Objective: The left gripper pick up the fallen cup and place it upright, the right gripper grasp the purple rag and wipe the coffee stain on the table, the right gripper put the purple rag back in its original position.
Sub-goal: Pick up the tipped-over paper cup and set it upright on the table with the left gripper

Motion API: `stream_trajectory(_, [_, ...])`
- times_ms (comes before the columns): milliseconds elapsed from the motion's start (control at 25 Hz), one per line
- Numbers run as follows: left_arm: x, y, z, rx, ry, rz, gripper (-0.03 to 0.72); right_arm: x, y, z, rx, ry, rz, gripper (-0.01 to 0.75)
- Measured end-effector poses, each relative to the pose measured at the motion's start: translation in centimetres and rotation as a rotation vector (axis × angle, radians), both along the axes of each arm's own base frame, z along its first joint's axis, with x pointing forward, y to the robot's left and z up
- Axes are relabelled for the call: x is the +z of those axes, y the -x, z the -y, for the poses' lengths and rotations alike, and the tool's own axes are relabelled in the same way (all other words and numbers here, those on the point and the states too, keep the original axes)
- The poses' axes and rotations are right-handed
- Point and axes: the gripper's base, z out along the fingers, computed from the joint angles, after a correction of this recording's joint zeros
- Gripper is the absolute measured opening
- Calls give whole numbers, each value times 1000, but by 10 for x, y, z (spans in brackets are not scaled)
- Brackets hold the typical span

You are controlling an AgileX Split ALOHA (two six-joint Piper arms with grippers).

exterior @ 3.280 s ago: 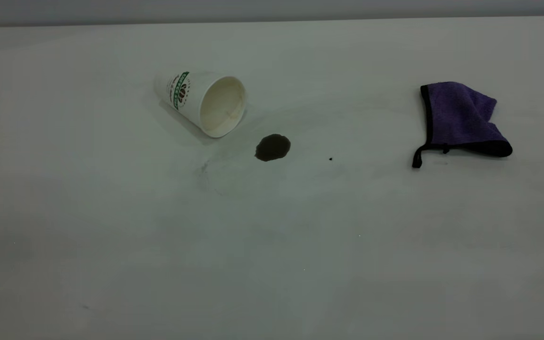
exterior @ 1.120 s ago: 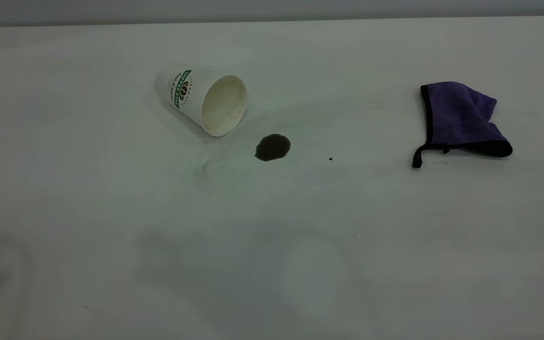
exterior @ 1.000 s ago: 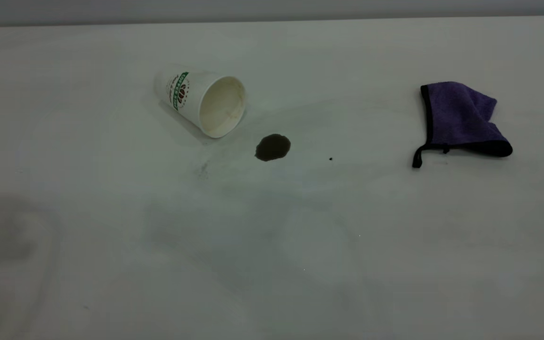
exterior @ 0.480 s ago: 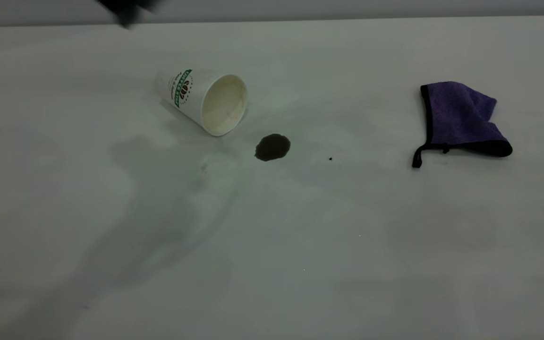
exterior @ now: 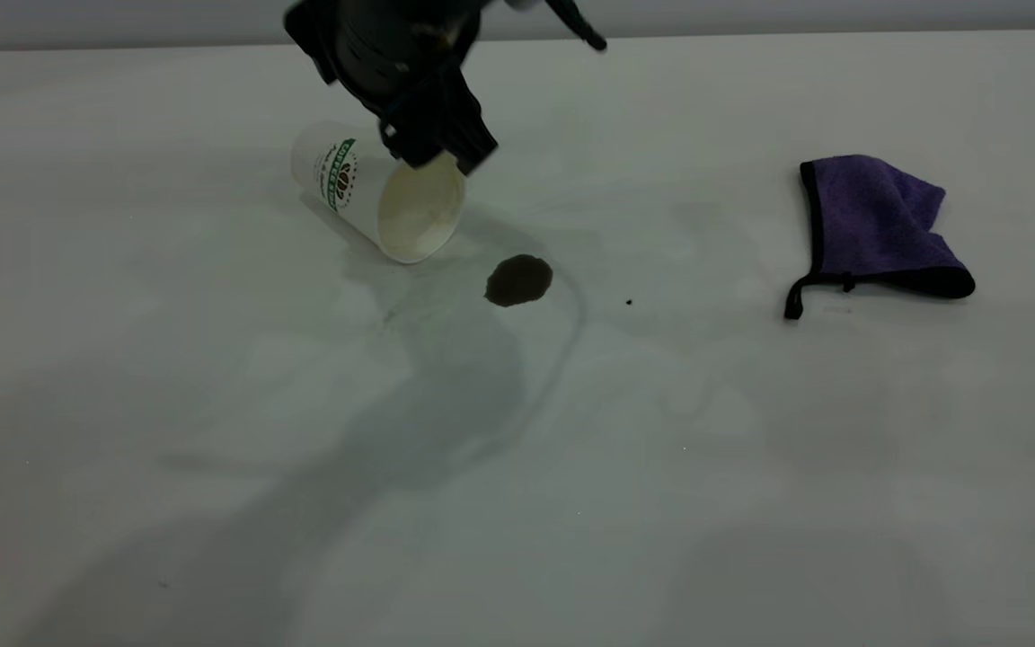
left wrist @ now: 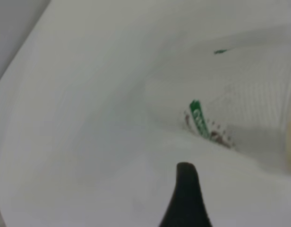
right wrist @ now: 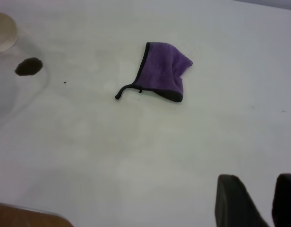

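White paper cup (exterior: 378,196) with a green band lies on its side on the plain white table (exterior: 517,467), its mouth toward the small round brown coffee stain (exterior: 518,279). Just above its rim hangs the black left gripper (exterior: 435,135); its jaws stand wide open. Well apart, the purple terry rag (exterior: 877,229) lies untouched. The right gripper (right wrist: 259,198) hovers well away from it, jaws slightly apart.

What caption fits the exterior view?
Left gripper reaches the fallen cup; coffee stain and purple rag wait untouched.
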Motion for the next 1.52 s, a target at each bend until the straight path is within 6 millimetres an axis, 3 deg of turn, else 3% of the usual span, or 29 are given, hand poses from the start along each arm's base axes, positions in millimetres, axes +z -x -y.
stream_trajectory(280, [-42, -14, 8, -62, -87, 4, 625, 0, 0, 0, 0, 0, 0, 238])
stream_trajectory(440, [-59, -20, 4, -108, -198, 51, 550, 0, 0, 0, 0, 0, 0, 238])
stream_trajectory(560, [-67, -22, 0, -125, -292, 90, 409, 0, 0, 0, 0, 0, 0, 238])
stream_trajectory(680, [-64, -24, -2, -127, -336, 116, 161, 0, 0, 0, 0, 0, 0, 238])
stream_trajectory(720, [-59, -25, -2, -121, -339, 125, 84, 0, 0, 0, 0, 0, 0, 238])
stream_trajectory(800, [-40, -27, 0, -111, -324, 143, 24, 0, 0, 0, 0, 0, 0, 238])
stream_trajectory(1000, [50, -26, 0, -60, -163, 156, 18, 0, 0, 0, 0, 0, 0, 238])
stream_trajectory(1080, [86, -27, -10, -15, -33, 111, 17, 0, 0, 0, 0, 0, 0, 238])
stream_trajectory(1160, [109, -33, -29, 43, 78, 43, 17, 0, 0, 0, 0, 0, 0, 238])
stream_trajectory(1280, [123, -46, -62, 112, 217, -91, 17, 0, 0, 0, 0, 0, 0, 238])
stream_trajectory(1520, [113, -67, -122, 210, 524, -294, 17, 0, 0, 0, 0, 0, 0, 238])
